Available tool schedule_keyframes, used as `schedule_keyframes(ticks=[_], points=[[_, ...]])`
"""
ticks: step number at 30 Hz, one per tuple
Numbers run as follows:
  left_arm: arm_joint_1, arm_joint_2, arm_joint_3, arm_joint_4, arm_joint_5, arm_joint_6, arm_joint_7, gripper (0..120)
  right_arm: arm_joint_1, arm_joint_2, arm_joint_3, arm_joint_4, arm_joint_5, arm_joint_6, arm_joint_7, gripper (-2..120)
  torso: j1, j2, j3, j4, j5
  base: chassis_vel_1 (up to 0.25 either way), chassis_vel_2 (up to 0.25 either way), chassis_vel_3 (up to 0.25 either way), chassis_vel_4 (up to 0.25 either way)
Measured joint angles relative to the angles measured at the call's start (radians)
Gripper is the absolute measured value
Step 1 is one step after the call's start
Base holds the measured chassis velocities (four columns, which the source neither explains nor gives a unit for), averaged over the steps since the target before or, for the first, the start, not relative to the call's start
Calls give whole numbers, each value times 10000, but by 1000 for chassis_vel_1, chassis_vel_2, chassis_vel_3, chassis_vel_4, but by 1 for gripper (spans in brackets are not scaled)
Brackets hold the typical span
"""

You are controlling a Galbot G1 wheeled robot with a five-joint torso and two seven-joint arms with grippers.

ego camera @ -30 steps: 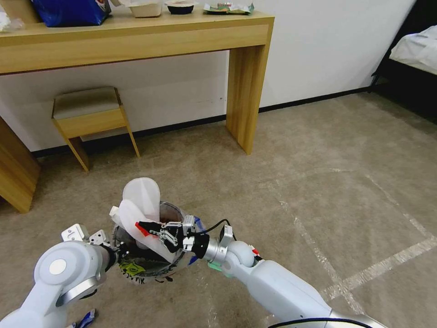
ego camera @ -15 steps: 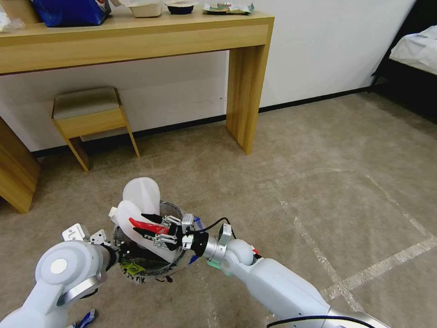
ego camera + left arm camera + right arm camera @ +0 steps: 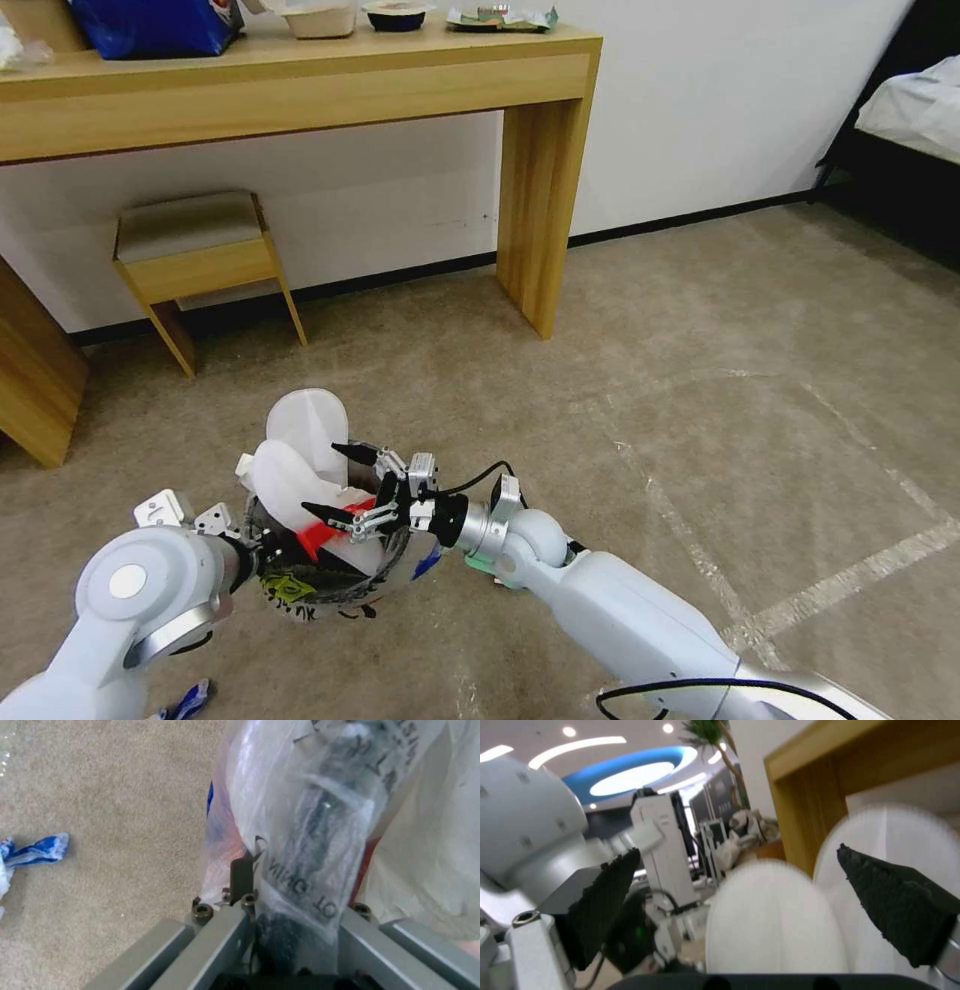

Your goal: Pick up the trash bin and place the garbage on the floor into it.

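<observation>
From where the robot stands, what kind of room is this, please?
Probably a bedroom or hotel-style room: a wooden desk stands against the wall with a small stool tucked beneath it, the corner of a bed shows at the right, and the floor is carpeted.

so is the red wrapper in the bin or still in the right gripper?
In the bin. The red wrapper lies inside the trash bin beside white soles; the right gripper is open above it.

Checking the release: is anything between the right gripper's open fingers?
No. In the right wrist view the right gripper gapes empty; the white slipper soles stand beyond, in the trash bin.
</observation>
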Motion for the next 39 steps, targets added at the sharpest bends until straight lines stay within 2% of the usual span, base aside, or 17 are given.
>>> schedule_keyframes(ticks=[6, 13, 17, 27, 29, 33, 36, 37, 38, 39], points=[[32, -18, -25, 56, 5, -1, -10, 0, 85, -228, 727, 1046, 471, -197, -284, 100, 0, 0, -1, 1, 0, 0, 0, 0, 0], [80, -41, -64, 54, 11, -1, -33, 0, 408, -1239, 2633, 2608, 1301, -438, -3, 100, 0, 1, 0, 0, 2, 0, 0, 0, 0], [103, -82, -66, 54, 8, -5, -62, 0, 460, -1817, 3551, 2836, 1615, -520, 229, 100, 0, -1, 0, -2, 1, 0, 0, 0, 0], [197, -163, -41, 54, -1, -11, -159, 0, -44, -2294, 4850, 2554, 1622, -527, 523, 100, 0, -2, 0, 3, 3, 0, 0, 0, 0], [175, -163, -57, 56, -36, -51, -184, 0, -385, -2791, 5338, 2300, 849, -553, 1609, 100, 0, -2, -1, 2, 0, 0, 0, 0, 0], [124, -151, -108, 62, -166, -87, -222, 0, -608, -3194, 5674, 1731, 177, -441, 1877, 100, 0, -2, 0, -2, 3, 0, 0, 0, 0], [77, -129, -148, 95, -254, -95, -243, 0, -649, -3453, 5860, 1057, -285, -189, 1490, 100, 0, -2, -1, -3, 1, 0, 0, 0, 0], [49, -117, -165, 114, -285, -97, -253, 0, -581, -3547, 5877, 495, -685, 124, 1047, 100, 0, -2, -1, -3, 1, 0, 0, 0, 0], [9, -120, -180, 129, -325, -99, -257, 0, -290, -3593, 5828, -624, -1733, 733, 34, 100, 0, -2, 0, -2, 4, 0, 0, 0, 0], [9, -120, -180, 129, -325, -99, -257, 0, -290, -3593, 5828, -624, -1733, 733, 34, 100, 0, -2, 0, -2, 4, 0, 0, 0, 0]])
